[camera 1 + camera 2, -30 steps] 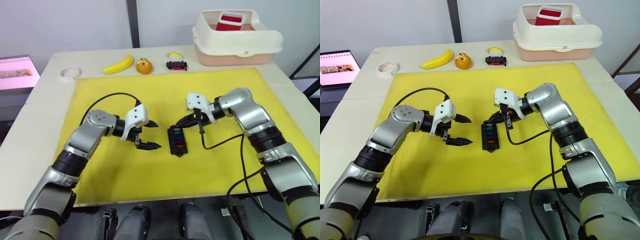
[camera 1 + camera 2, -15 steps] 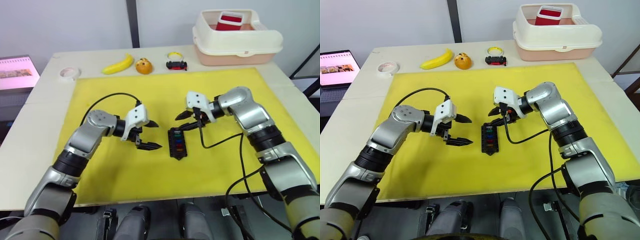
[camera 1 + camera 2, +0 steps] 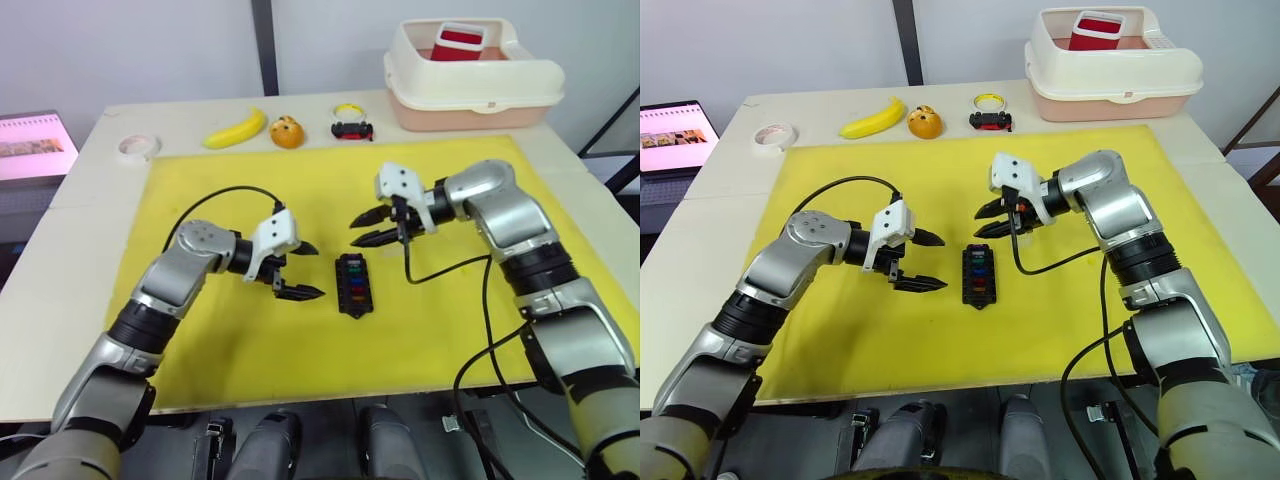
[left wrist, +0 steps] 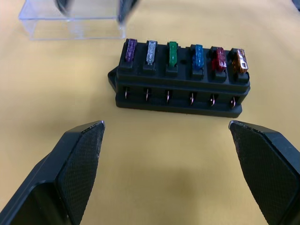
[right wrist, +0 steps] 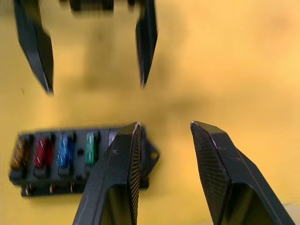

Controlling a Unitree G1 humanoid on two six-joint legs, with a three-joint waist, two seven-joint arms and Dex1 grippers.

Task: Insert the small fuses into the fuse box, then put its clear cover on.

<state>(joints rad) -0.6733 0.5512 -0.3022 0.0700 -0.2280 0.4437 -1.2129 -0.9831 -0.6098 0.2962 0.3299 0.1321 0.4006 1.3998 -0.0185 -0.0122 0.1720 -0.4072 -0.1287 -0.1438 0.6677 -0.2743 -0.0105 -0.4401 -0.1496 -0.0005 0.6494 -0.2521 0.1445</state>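
Right gripper (image 3: 366,226) has lifted off the fuse box (image 3: 353,284), seemingly empty.

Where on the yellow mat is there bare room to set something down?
The yellow mat is bare near the robot, below the fuse box, and along its far strip. It is crowded under the right gripper, where the clear cover lies.

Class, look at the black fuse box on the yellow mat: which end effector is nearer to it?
Left. The left end effector sits just beside the fuse box; the right end effector hovers beyond its far end.
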